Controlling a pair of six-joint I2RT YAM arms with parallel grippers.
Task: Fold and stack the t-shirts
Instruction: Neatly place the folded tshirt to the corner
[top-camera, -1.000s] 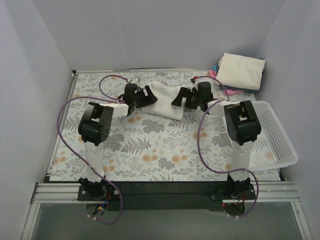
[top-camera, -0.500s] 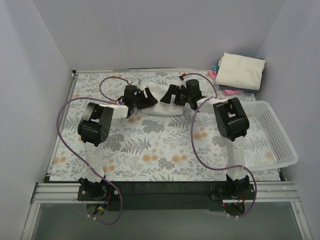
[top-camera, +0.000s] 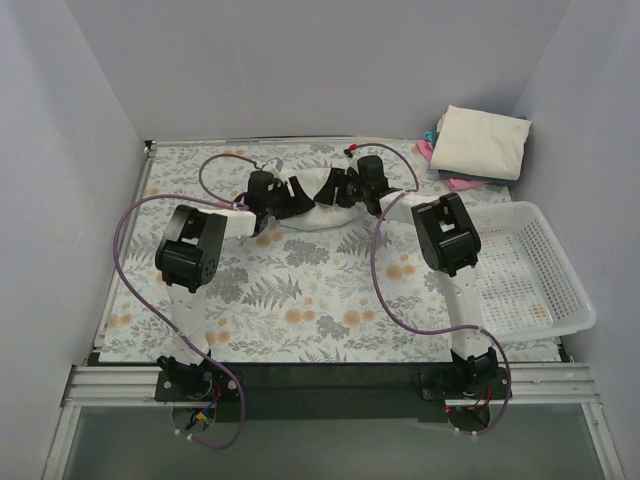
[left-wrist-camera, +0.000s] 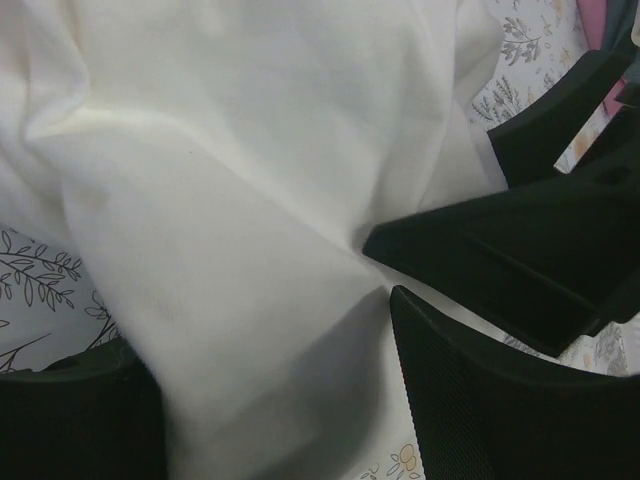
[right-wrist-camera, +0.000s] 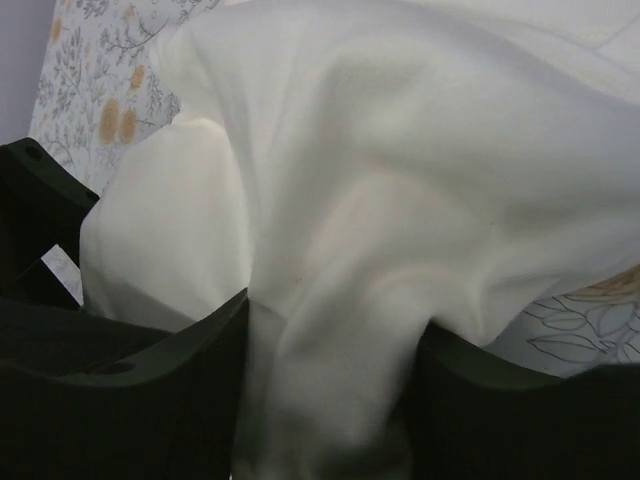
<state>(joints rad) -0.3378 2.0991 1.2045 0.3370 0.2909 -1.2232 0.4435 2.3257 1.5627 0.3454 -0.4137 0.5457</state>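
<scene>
A white t-shirt (top-camera: 320, 187) lies bunched on the floral table cover at the back middle, squeezed between both grippers. My left gripper (top-camera: 298, 193) is closing on its left end. In the left wrist view the cloth (left-wrist-camera: 230, 200) fills the gap of that gripper (left-wrist-camera: 275, 340) and touches both fingers. My right gripper (top-camera: 337, 187) is closing on the right end. In the right wrist view the cloth (right-wrist-camera: 400, 170) is gathered into folds between that gripper's (right-wrist-camera: 330, 320) fingers. Folded t-shirts (top-camera: 482, 142) are stacked at the back right, a cream one on top, with pink (top-camera: 462, 183) and blue edges showing beneath.
A white lattice basket (top-camera: 535, 275) stands at the right edge of the table, beside the right arm. Purple cables loop from both arms over the floral cover (top-camera: 300, 290). Grey walls close in the left, back and right.
The right gripper has travelled left toward the left gripper and is still closing on the shirt. The shirt, spread out between the grippers before, is now bunched into a smaller heap. The left gripper has narrowed slightly.
</scene>
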